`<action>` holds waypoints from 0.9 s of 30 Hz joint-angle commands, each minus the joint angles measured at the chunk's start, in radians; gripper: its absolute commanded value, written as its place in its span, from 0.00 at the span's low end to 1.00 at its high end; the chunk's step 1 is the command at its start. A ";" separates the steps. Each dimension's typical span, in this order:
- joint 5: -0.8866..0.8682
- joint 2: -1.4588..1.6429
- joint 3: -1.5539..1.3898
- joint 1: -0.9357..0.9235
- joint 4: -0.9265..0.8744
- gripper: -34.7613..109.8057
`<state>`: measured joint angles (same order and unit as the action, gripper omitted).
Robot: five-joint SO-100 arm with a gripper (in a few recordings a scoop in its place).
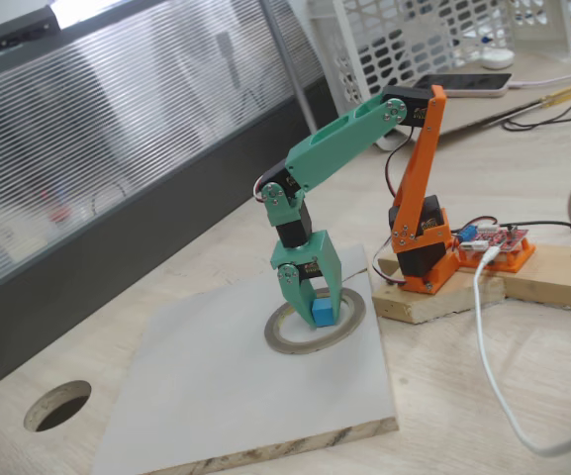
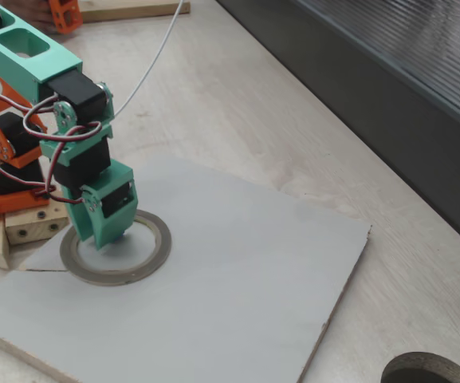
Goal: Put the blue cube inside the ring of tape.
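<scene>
Green fingers [image 1: 290,289] of the gripper [image 1: 311,302] are clamping the blue cube [image 1: 323,314] between them, pointing straight down so it is going inside the ring of tape [image 1: 349,319]. That ring is lying flat at the side of the white board [image 2: 237,263] nearest the arm's base. The cube is probably resting on the board, though contact is hard to judge.

Space inside the ring of tape [image 1: 315,327] is taken by the gripper [image 1: 310,302] and blue cube [image 1: 323,314]; surrounding white board [image 2: 230,271] is left bare.
</scene>
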<state>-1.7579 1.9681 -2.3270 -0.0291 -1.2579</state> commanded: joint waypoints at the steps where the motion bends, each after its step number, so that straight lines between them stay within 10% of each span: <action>1: -0.006 0.032 0.014 -0.009 -0.009 0.34; 27: 0.000 0.031 0.008 -0.009 -0.021 0.56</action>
<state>-1.7549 1.9681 -2.3301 -0.0291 -1.2686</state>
